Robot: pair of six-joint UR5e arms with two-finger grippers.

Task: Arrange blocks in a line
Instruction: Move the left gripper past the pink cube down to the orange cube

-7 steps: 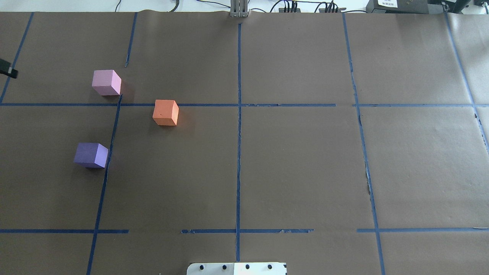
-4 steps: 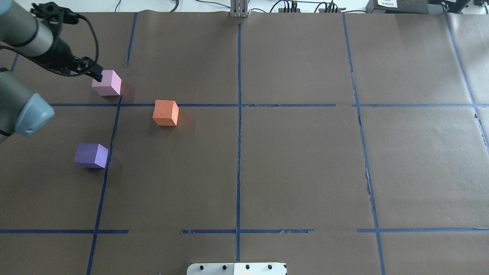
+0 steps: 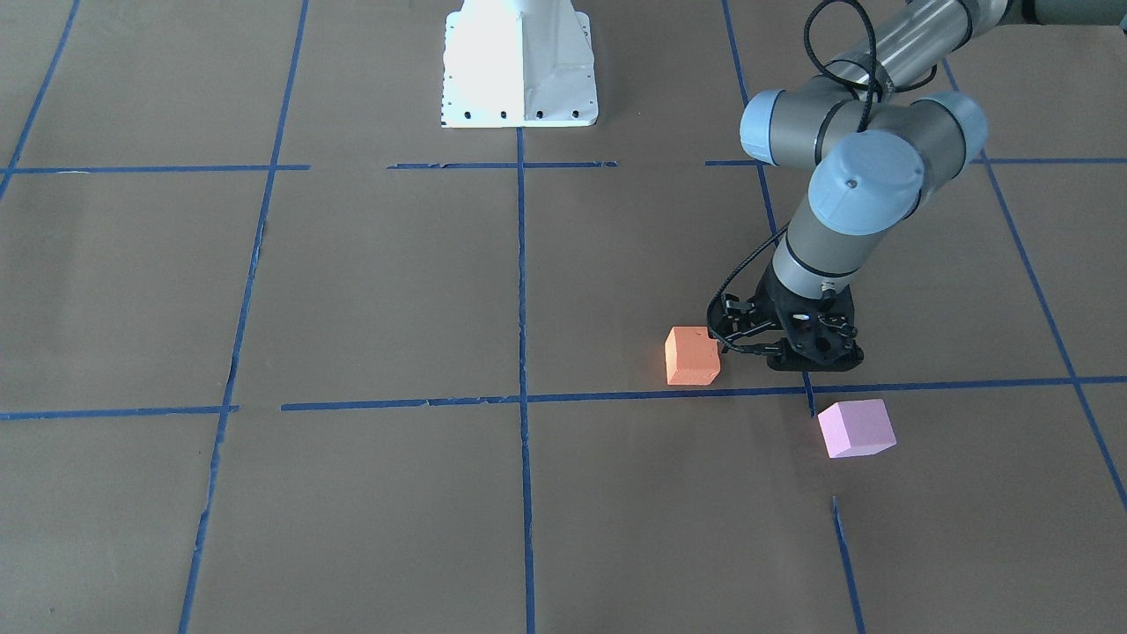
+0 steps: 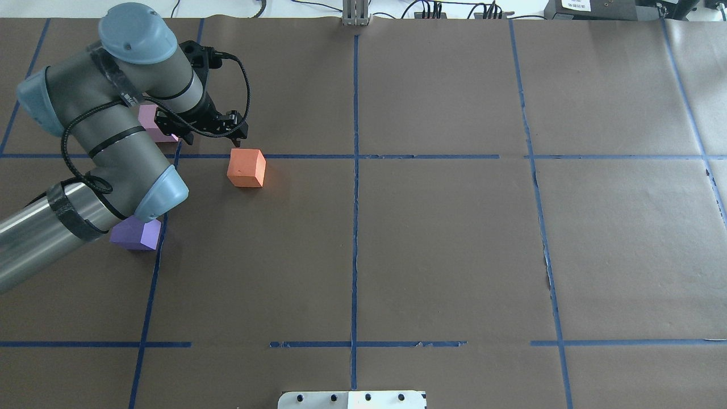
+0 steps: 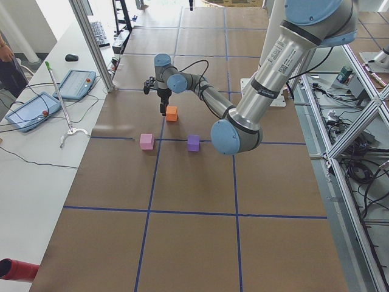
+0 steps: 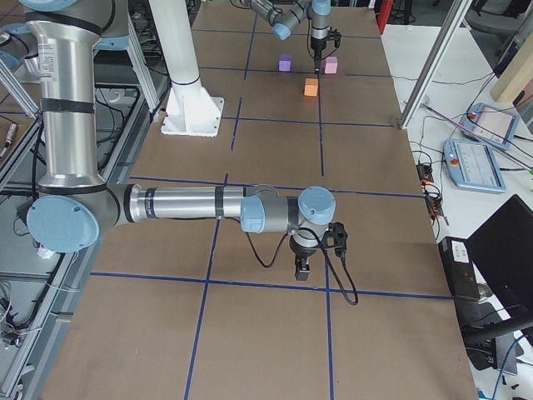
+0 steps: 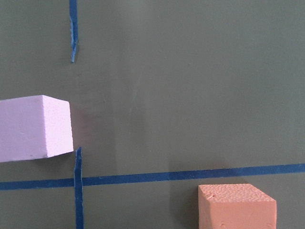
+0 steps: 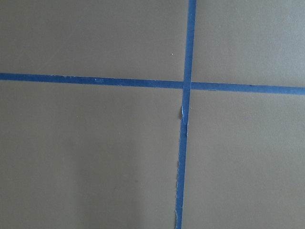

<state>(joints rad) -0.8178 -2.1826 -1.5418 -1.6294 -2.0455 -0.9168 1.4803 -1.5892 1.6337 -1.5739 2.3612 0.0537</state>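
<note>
Left arm: matte grey tube joints, pale blue-grey end caps, one small dark screw dot on each. Forearm brushed silver, wrapped with a black band. White sticker with black print on the upper tube. Thin black cable loops along the wrist to the left pincer, all black, angular linkages. Right arm: same silver tube, black rings, blue caps; right pincer black, with its own cable loop. Pedestal glossy white, row of dark bolt holes along the foot.

Reached farther in over the table with the left gripper, past the pink block, to just beside the orange block.
</note>
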